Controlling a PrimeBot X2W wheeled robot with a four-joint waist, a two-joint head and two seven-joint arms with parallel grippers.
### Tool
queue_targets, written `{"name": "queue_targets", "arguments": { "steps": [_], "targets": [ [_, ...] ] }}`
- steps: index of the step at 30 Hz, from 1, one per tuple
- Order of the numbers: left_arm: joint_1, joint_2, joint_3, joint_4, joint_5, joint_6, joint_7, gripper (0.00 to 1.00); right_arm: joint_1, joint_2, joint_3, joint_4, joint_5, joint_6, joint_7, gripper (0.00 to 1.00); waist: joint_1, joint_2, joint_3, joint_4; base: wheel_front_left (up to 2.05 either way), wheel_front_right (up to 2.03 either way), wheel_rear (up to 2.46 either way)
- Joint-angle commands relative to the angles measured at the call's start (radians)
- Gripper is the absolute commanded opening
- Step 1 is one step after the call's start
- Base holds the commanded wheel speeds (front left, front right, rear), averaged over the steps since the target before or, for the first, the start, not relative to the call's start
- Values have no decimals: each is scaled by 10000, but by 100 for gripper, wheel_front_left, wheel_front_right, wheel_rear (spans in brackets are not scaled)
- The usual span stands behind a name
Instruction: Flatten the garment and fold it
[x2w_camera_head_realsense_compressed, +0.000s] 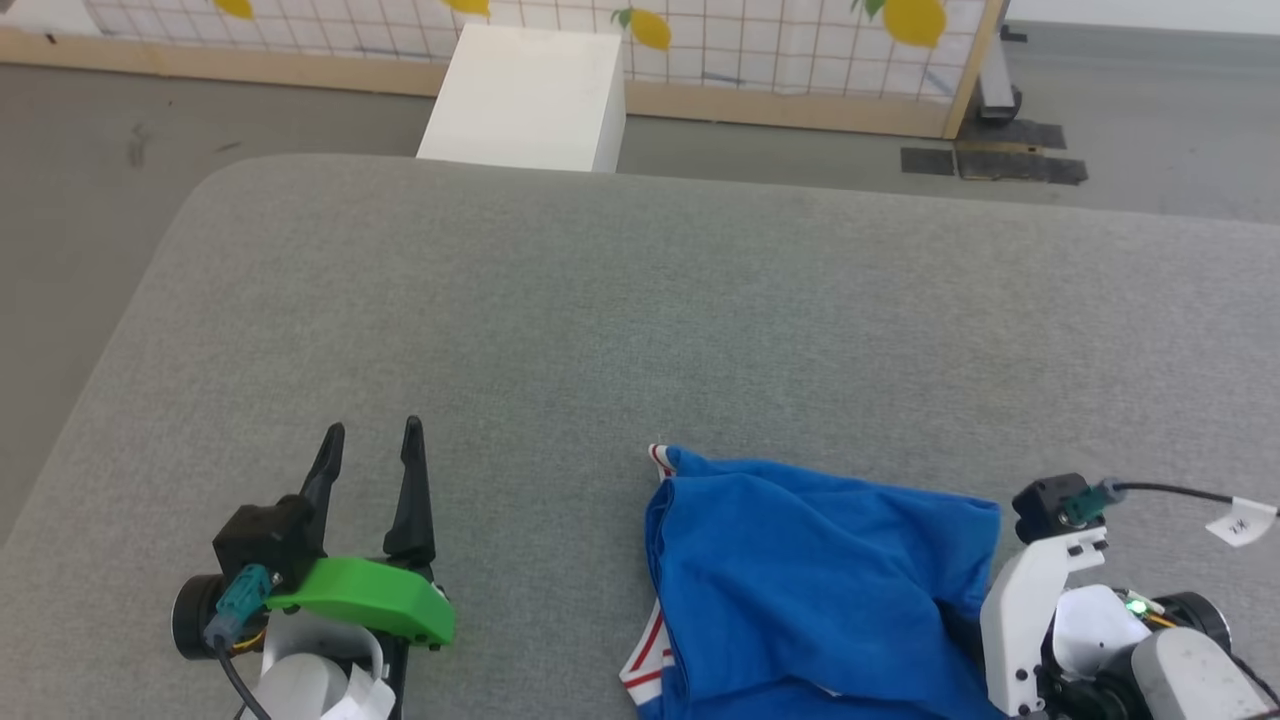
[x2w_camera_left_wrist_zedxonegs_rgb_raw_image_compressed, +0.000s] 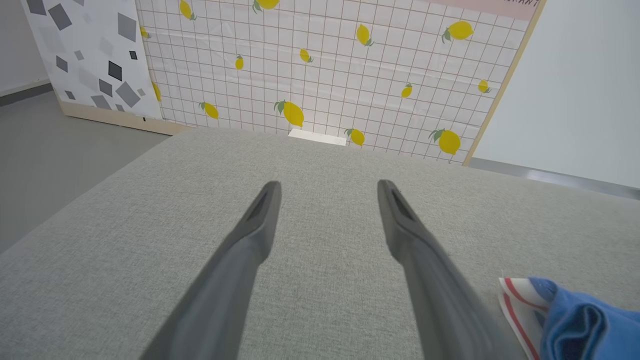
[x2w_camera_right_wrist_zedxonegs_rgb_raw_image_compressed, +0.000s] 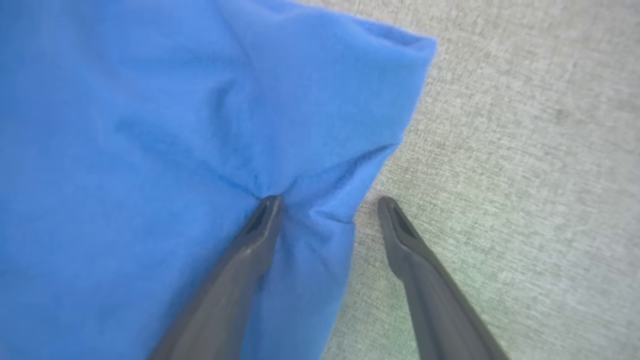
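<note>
Blue T-shirt (x2w_camera_head_realsense_compressed: 800, 570) lying bunched on surface (x2w_camera_head_realsense_compressed: 600, 300), our right | left end effector (x2w_camera_head_realsense_compressed: 374, 427), right end effector (x2w_camera_right_wrist_zedxonegs_rgb_raw_image_compressed: 330, 200) hanging open, empty | we are thinking: soft, floppy, grab its edge.

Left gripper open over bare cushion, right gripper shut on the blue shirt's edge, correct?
No: the right gripper is open too, straddling the blue shirt's edge, as the right wrist view shows. The left gripper is as you say.

Bright, even light covers the grey worktop (x2w_camera_head_realsense_compressed: 600, 320), leaving only faint shadows. On the worktop, the garment (x2w_camera_right_wrist_zedxonegs_rgb_raw_image_compressed: 150, 150) looks soft and blurred in the right wrist view.
</note>
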Motion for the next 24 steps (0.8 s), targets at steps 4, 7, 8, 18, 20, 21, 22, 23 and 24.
{"name": "queue_targets", "arguments": {
  "steps": [4,7,8,18,20,21,22,23,24],
  "targets": [
    [-251,-92,15,31,-34,-58,-82,100,-36,104,619,318,314,-9,562,25,0,0,206,164,0,0,0],
    [-287,-141,-5,80,-27,-85,-84,100,-152,-33,813,245,339,-9,661,0,0,0,232,177,0,0,0],
    [-299,-153,-11,93,-22,-91,-85,100,-197,-76,835,196,336,-9,637,0,0,0,232,171,0,0,0],
    [-403,-275,64,-43,53,-190,-88,100,-981,-1225,1685,-1283,219,-9,593,0,0,0,259,-855,0,0,0],
    [-369,-286,126,-139,68,-184,-88,100,-1185,-1637,1871,-1615,381,-9,834,0,0,0,372,-1399,0,0,0],
    [-370,-285,122,-164,84,-198,-88,100,-1272,-1847,1916,-1729,469,-9,971,0,0,0,446,-1633,0,0,0],
    [-396,-283,128,-211,102,-213,-88,100,-1414,-2158,1986,-1872,520,-9,1139,0,0,0,561,-1937,0,0,0],
    [-430,-279,144,-264,118,-217,-88,100,-1542,-2404,2020,-1974,557,-9,1243,0,0,0,668,-2187,0,0,0],
    [-476,-274,162,-328,128,-223,-88,100,-1699,-2670,1996,-2065,625,-9,1362,0,0,0,819,-2504,0,0,0]
  ]
}}
